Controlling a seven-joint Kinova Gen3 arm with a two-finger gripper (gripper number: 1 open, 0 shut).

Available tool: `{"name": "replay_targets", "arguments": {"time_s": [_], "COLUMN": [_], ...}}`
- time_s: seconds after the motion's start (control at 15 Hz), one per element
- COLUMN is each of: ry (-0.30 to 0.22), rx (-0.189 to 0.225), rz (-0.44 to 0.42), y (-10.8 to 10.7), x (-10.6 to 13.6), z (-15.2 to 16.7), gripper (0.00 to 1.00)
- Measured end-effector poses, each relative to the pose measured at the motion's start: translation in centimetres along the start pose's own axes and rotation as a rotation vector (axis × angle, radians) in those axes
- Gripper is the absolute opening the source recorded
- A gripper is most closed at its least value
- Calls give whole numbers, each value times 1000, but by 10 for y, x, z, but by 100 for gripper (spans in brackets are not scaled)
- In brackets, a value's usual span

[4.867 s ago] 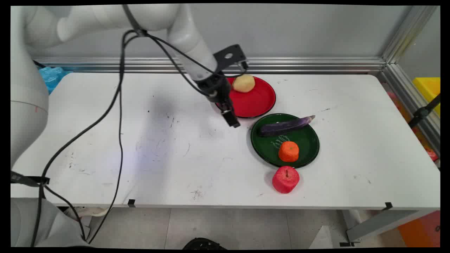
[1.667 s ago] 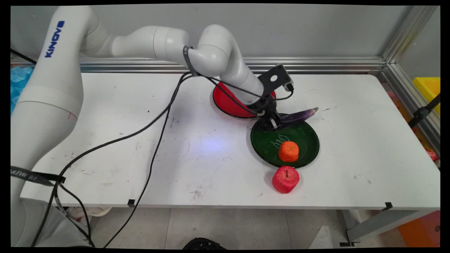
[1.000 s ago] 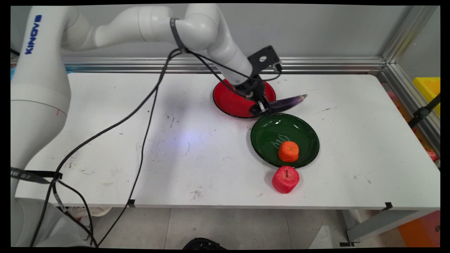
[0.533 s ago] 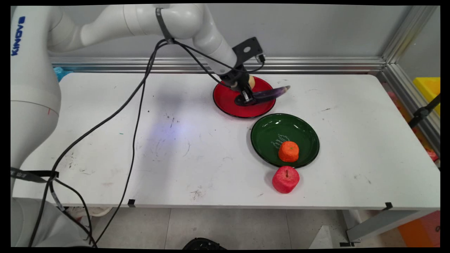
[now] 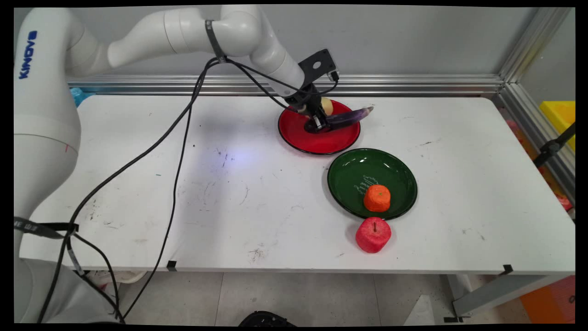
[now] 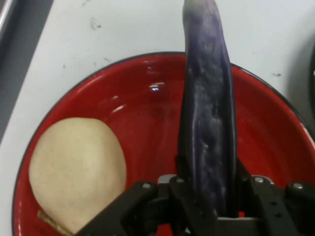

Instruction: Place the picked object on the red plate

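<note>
White worktop point(image 5: 257, 202), scuffed with dark marks, runs back to a grey wall point(image 5: 413, 41) with an aluminium rail point(image 5: 413, 85) along its foot. My claw point(image 5: 319, 124) pinches the thick end of a purple eggplant point(image 5: 347, 117) over the red plate point(image 5: 321, 142), beside a pale potato point(image 6: 74, 172) (half hidden in the main view). An orange point(image 5: 377, 198) sits on the green plate point(image 5: 358, 170); a red apple point(image 5: 373, 235) stands just beside that plate.
</note>
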Motion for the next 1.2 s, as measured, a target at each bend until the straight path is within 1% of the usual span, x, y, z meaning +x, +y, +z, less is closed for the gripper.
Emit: {"name": "replay_targets", "arguments": {"time_s": [0.2,0.47,1.0,1.07,1.2], "ry": [21,36,45,47,49], "rx": [14,24,0,-3,-8], "rz": [5,9,-9,-11,-13], "y": [-9,-17,-18,-18,-18], "x": [-1,-3,-8,-7,-8], "z": [10,20,33,34,35], "gripper": [0,0,0,100,100]}}
